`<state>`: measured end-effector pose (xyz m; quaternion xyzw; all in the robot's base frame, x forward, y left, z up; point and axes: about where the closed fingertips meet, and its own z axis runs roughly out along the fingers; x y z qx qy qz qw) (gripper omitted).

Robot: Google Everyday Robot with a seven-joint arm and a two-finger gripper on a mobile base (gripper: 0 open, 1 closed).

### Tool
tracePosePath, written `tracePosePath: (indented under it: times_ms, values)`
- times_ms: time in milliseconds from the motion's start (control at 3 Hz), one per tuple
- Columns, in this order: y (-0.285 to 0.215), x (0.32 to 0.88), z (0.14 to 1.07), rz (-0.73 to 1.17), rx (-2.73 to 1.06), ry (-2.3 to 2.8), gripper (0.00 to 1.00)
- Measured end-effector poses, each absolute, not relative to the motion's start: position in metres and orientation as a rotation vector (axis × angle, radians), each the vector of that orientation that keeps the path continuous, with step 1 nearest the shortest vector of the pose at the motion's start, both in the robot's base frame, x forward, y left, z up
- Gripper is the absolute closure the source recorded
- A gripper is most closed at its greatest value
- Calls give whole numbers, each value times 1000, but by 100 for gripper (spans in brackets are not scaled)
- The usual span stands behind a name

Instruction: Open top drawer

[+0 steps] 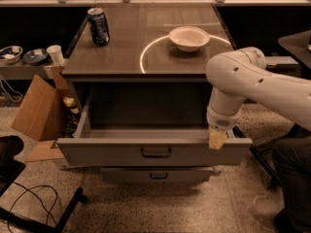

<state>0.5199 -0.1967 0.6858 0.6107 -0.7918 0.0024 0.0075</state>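
The top drawer (112, 154) is a wide grey metal drawer pulled far out of the cabinet, its deep box open to view and a small dark loop handle (156, 152) at the middle of its front. A narrower grey drawer (155, 174) shows below it, nearly closed. My gripper (216, 139) hangs from the white arm (252, 81) at the right end of the drawer's front top edge, with a pale yellow fingertip over the rim.
On the cabinet top (131, 47) stand a blue soda can (98, 26) at the back left and a white bowl (189, 37) at the back right. A cardboard box (36, 108) leans at the left. Cables (29, 203) lie on the floor. A chair (291, 164) is at the right.
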Motion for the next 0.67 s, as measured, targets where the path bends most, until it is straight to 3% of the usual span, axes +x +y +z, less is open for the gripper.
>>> tracePosePath:
  times_ms: [667]
  values:
    - [-201, 506, 688, -17, 1880, -2476, 100]
